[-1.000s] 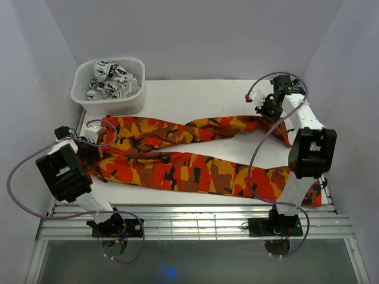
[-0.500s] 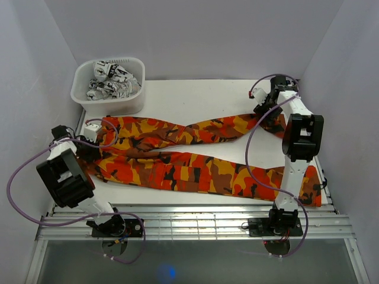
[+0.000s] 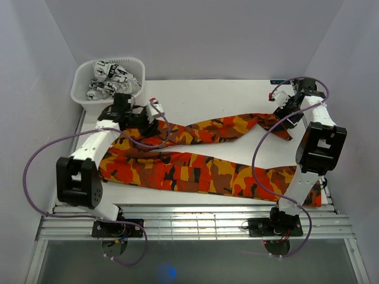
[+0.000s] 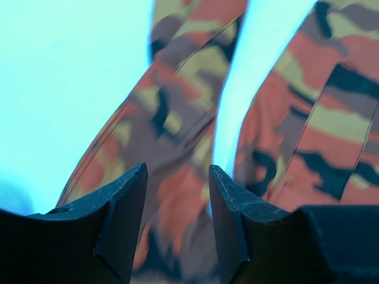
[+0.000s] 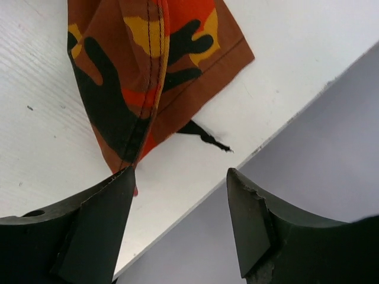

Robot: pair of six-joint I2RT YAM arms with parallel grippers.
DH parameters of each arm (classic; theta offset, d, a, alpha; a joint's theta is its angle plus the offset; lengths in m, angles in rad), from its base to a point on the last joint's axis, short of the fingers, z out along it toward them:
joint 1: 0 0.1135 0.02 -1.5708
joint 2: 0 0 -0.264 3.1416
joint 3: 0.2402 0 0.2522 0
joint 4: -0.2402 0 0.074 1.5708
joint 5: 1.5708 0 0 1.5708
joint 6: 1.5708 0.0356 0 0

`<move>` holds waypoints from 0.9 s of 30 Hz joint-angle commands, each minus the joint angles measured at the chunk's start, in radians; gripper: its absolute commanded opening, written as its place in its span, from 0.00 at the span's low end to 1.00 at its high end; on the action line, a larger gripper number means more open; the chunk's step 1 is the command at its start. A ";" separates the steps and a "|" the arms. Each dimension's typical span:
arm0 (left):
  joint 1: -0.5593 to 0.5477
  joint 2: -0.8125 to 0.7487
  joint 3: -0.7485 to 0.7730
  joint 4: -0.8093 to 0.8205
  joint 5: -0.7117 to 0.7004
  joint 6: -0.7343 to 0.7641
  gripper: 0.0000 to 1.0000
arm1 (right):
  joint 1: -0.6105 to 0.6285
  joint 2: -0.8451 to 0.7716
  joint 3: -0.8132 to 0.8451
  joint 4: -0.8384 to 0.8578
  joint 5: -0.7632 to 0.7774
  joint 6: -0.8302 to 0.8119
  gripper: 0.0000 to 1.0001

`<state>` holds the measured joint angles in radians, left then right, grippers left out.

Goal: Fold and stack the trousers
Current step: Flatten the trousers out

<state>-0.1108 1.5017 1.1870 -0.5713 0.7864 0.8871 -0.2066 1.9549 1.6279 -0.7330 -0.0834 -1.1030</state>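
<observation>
Jaws stand parted and empty on your left gripper and right gripper; the overhead shows the trousers stretched across mid-frame, while the right wrist alone shows a cuff at upper left.

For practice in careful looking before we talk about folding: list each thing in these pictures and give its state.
Trousers: unfolded, spread on the table, legs apart.
Basket: upright, holding crumpled cloth.
Left pincer: open, empty, over the trousers.
Right pincer: open, empty, over a hem.
</observation>
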 commanded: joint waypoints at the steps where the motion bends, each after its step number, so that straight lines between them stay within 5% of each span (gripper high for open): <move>1: -0.166 0.145 0.103 0.054 -0.038 -0.059 0.57 | 0.004 0.073 0.064 0.003 -0.070 -0.040 0.70; 6: -0.306 0.382 0.383 0.048 -0.015 -0.147 0.60 | 0.003 0.114 0.063 -0.023 -0.122 -0.049 0.72; 12: -0.418 0.590 0.548 0.059 -0.010 -0.158 0.60 | 0.003 0.130 0.004 -0.020 -0.144 -0.064 0.69; 23: -0.521 0.723 0.622 0.065 -0.002 -0.143 0.51 | 0.001 0.145 0.010 -0.014 -0.147 -0.026 0.32; 27: -0.533 0.743 0.577 0.195 -0.073 -0.209 0.52 | 0.001 0.124 -0.006 -0.014 -0.144 -0.024 0.23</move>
<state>-0.6357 2.2532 1.7752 -0.4671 0.7422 0.7250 -0.2050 2.0979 1.6367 -0.7380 -0.2054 -1.1259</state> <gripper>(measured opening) 0.521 0.245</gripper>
